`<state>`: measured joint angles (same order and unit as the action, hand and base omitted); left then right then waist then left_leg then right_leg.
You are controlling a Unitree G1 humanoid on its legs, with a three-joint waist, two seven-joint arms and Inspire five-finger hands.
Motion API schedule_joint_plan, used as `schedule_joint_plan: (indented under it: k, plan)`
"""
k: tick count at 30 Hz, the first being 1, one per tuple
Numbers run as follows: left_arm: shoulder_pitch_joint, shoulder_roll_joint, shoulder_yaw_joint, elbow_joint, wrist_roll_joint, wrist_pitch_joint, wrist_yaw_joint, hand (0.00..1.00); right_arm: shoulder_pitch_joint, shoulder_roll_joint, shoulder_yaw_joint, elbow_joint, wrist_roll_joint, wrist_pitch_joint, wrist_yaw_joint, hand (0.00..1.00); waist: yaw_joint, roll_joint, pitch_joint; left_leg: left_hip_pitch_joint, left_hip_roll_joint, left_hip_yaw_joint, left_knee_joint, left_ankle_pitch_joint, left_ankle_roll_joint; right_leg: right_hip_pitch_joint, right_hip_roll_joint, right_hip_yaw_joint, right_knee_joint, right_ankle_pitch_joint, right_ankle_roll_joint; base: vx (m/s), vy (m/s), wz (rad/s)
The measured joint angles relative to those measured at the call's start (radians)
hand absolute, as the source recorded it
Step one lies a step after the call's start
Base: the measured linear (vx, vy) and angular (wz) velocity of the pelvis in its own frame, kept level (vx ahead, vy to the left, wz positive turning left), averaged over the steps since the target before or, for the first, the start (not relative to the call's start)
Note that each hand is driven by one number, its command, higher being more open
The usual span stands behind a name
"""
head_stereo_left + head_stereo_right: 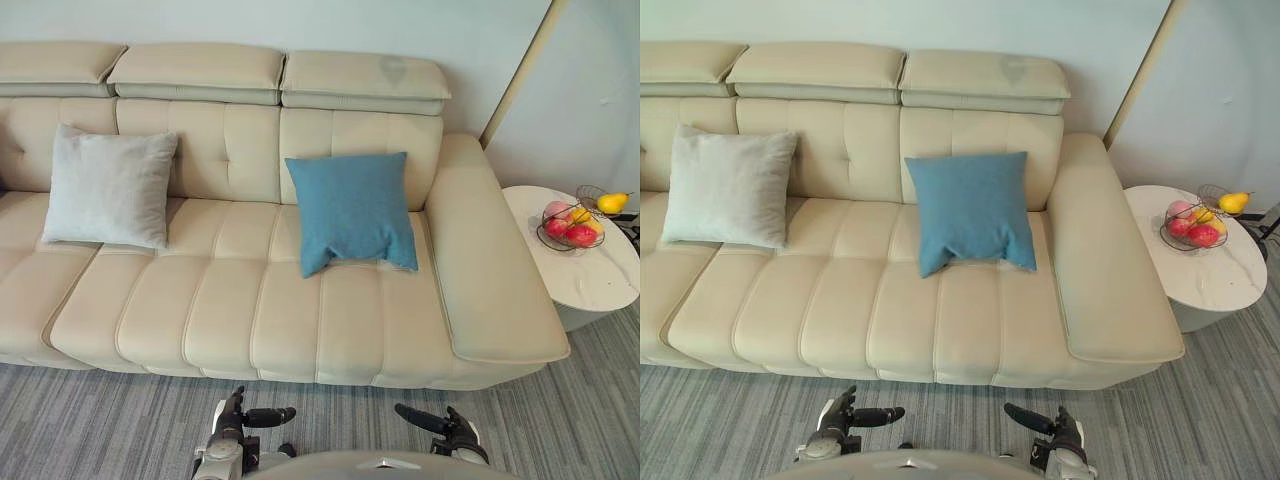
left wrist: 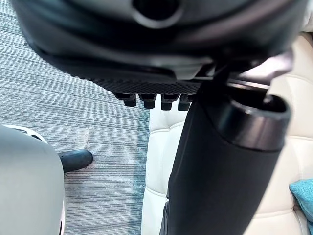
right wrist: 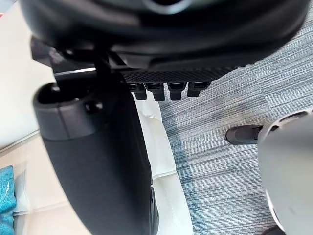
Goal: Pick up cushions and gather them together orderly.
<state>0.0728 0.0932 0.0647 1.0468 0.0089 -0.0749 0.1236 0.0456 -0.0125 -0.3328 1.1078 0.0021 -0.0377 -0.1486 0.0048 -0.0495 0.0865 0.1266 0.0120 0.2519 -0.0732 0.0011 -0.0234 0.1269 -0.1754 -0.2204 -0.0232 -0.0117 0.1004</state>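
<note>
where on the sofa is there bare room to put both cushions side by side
The widest bare seat lies between the grey cushion and the blue cushion, and along the front of the sofa. Little room separates the blue cushion from the armrest. The fruit basket takes up only part of the side table.

Both hands matte black. Left hand [image 1: 248, 417]: slim dark digits with rounded tips, on a silver-grey left arm [image 1: 220, 455] with a pale wrist collar. Right hand [image 1: 435, 421]: same build, mirrored; right arm [image 1: 465, 445] also silver-grey. In the left wrist view, the thumb [image 2: 220, 166] is a fat, smooth black tube with a rounded lip at its base. Fingertips [image 2: 148, 101] are short, blocky and black, in an even row. Palm [image 2: 146, 82] edge has a fine dotted grip texture. Right wrist view: same parts, same finish.
</note>
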Motion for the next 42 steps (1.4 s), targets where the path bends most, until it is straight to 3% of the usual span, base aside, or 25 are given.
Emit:
schedule_joint_plan:
  k: [7,11,13,16,17,21,22,24,25,26,28,29,31,32,34,35,36,37,38,39,40,42]
  plan:
    - [0.001,-0.001,0.000,0.018,0.000,0.020,-0.021,1.00,0.026,-0.004,0.000,-0.031,0.004,0.016,0.040,1.00,-0.033,0.010,0.002,0.038,0.012,0.058,-0.013,0.000,-0.003,0.001,0.006,0.042,0.012,0.000,0.001,-0.05,-0.006,-0.22]
    - [-0.001,-0.008,0.024,0.016,0.000,0.022,-0.036,1.00,0.037,-0.021,0.005,-0.049,0.003,0.021,0.057,1.00,-0.037,0.020,0.017,0.034,0.039,0.103,0.046,-0.030,-0.025,-0.023,0.025,0.105,0.038,0.001,0.004,-0.08,-0.044,-0.37]
    - [-0.005,-0.012,0.059,0.011,0.000,0.022,-0.039,1.00,0.037,-0.028,0.024,-0.050,0.001,0.025,0.057,1.00,-0.037,0.011,0.026,-0.014,0.051,0.076,0.132,-0.044,-0.031,-0.059,0.027,0.148,0.048,0.008,0.009,-0.05,-0.098,-0.57]
    - [-0.005,-0.027,0.079,0.008,-0.001,0.021,-0.037,1.00,0.037,-0.044,0.033,-0.051,0.001,0.025,0.056,1.00,-0.037,0.029,0.032,-0.037,0.065,0.029,0.146,-0.054,-0.043,-0.106,0.045,0.208,0.045,0.032,0.006,-0.03,-0.068,-0.72]
    - [-0.005,-0.041,0.102,0.006,-0.003,0.022,-0.038,1.00,0.038,-0.054,0.033,-0.056,0.001,0.026,0.056,1.00,-0.037,0.043,0.042,-0.029,0.083,0.065,0.143,-0.086,-0.048,-0.133,0.069,0.262,0.045,0.050,0.005,-0.05,0.021,-1.05]
    - [-0.005,-0.039,0.151,-0.003,-0.011,0.022,-0.033,1.00,0.038,-0.037,0.067,-0.106,0.000,0.028,0.056,1.00,-0.035,0.024,0.054,0.001,0.112,0.248,0.168,-0.127,-0.069,-0.195,0.113,0.408,0.039,0.094,-0.014,-0.07,0.022,-1.37]
    - [-0.007,-0.037,0.156,-0.004,-0.011,0.022,-0.031,1.00,0.035,-0.035,0.080,-0.116,0.000,0.028,0.057,1.00,-0.036,0.019,0.057,0.005,0.131,0.308,0.187,-0.140,-0.071,-0.221,0.116,0.392,0.042,0.101,-0.027,-0.07,-0.012,-1.91]
    - [-0.007,-0.035,0.151,-0.003,-0.010,0.022,-0.024,1.00,0.018,-0.034,0.088,-0.111,0.000,0.028,0.057,1.00,-0.035,0.023,0.057,0.006,0.161,0.424,0.202,-0.151,-0.081,-0.272,0.098,0.237,0.072,0.111,-0.083,-0.03,0.005,-1.66]
    - [-0.007,-0.031,0.147,-0.002,-0.010,0.022,-0.023,1.00,0.007,-0.033,0.090,-0.111,0.000,0.028,0.057,1.00,-0.036,0.027,0.059,0.012,0.174,0.471,0.206,-0.148,-0.084,-0.308,0.078,0.117,0.111,0.104,-0.092,0.09,0.002,-1.51]
    - [-0.012,-0.022,0.137,0.001,-0.010,0.023,-0.023,1.00,0.001,-0.034,0.088,-0.111,0.000,0.028,0.057,1.00,-0.041,0.029,0.062,0.013,0.187,0.507,0.218,-0.147,-0.085,-0.342,0.037,-0.069,0.162,0.092,-0.115,0.14,-0.027,-1.35]
    - [-0.025,-0.023,0.136,0.001,-0.011,0.023,-0.022,1.00,-0.005,-0.055,0.083,-0.106,-0.001,0.028,0.055,1.00,-0.045,0.052,0.075,0.031,0.211,0.506,0.220,-0.143,-0.092,-0.351,0.009,-0.313,0.229,0.077,-0.143,0.19,-0.132,-1.10]
    - [-0.032,-0.023,0.135,0.001,-0.010,0.023,-0.022,1.00,-0.011,-0.070,0.084,-0.102,-0.002,0.025,0.055,1.00,-0.046,0.064,0.083,0.049,0.219,0.506,0.209,-0.135,-0.100,-0.354,0.012,-0.357,0.252,0.061,-0.164,0.17,-0.162,-0.83]
    - [-0.050,-0.050,0.106,-0.001,-0.010,0.022,-0.024,1.00,-0.015,-0.106,0.081,-0.082,-0.005,0.025,0.050,1.00,-0.055,0.112,0.109,0.092,0.223,0.507,0.175,-0.108,-0.123,-0.357,0.029,-0.340,0.306,0.007,-0.170,0.14,-0.147,-0.57]
    - [-0.052,-0.063,0.097,-0.001,-0.009,0.021,-0.026,1.00,-0.014,-0.118,0.078,-0.068,-0.005,0.026,0.049,1.00,-0.059,0.118,0.111,0.105,0.223,0.508,0.185,-0.083,-0.144,-0.371,0.030,-0.318,0.346,-0.029,-0.170,0.15,-0.139,-0.51]
    - [-0.050,-0.065,0.093,0.001,-0.009,0.022,-0.028,1.00,-0.013,-0.111,0.076,-0.068,-0.001,0.026,0.051,1.00,-0.068,0.108,0.115,0.093,0.254,0.505,0.297,-0.079,-0.144,-0.372,0.031,-0.285,0.369,-0.068,-0.158,0.18,-0.219,-0.52]
    - [-0.048,-0.065,0.085,0.005,-0.009,0.023,-0.032,1.00,-0.013,-0.109,0.078,-0.067,-0.002,0.025,0.051,1.00,-0.070,0.105,0.116,0.062,0.305,0.496,0.435,-0.077,-0.141,-0.357,0.045,-0.261,0.358,-0.081,-0.153,0.20,-0.301,-0.60]
    - [-0.045,-0.065,0.078,0.005,-0.009,0.023,-0.035,1.00,-0.013,-0.108,0.080,-0.064,-0.002,0.025,0.051,1.00,-0.069,0.102,0.117,0.039,0.343,0.479,0.532,-0.064,-0.122,-0.342,0.061,-0.244,0.341,-0.083,-0.155,0.18,-0.283,-0.68]
    - [-0.039,-0.066,0.077,-0.001,-0.009,0.024,-0.043,1.00,-0.013,-0.107,0.079,-0.059,-0.002,0.027,0.051,1.00,-0.064,0.098,0.120,-0.016,0.389,0.410,0.689,-0.095,-0.099,-0.311,0.092,-0.217,0.304,-0.085,-0.161,0.12,-0.145,-0.75]
    - [-0.040,-0.064,0.078,-0.010,-0.011,0.018,-0.042,1.00,-0.015,-0.107,0.079,-0.041,-0.002,0.028,0.048,1.00,-0.063,0.099,0.122,-0.086,0.370,0.304,0.795,-0.182,-0.109,-0.274,0.116,-0.184,0.272,-0.084,-0.165,0.11,-0.101,-0.70]
    - [-0.040,-0.065,0.078,-0.015,-0.015,0.016,-0.042,1.00,-0.014,-0.107,0.078,-0.031,-0.001,0.028,0.048,1.00,-0.063,0.097,0.124,-0.107,0.354,0.265,0.811,-0.212,-0.111,-0.255,0.122,-0.173,0.261,-0.084,-0.167,0.11,-0.025,-0.60]
    - [-0.040,-0.064,0.078,-0.023,-0.020,0.013,-0.043,1.00,-0.011,-0.107,0.072,-0.011,-0.001,0.032,0.046,1.00,-0.061,0.089,0.129,-0.134,0.307,0.214,0.796,-0.251,-0.103,-0.212,0.128,-0.152,0.241,-0.085,-0.168,0.10,0.001,-0.44]
    - [-0.039,-0.059,0.082,-0.039,-0.026,0.011,-0.042,1.00,-0.002,-0.099,0.057,-0.005,0.000,0.035,0.037,1.00,-0.049,0.081,0.130,-0.184,0.238,0.150,0.708,-0.273,-0.097,-0.176,0.138,-0.100,0.231,-0.088,-0.172,0.10,0.038,-0.80]
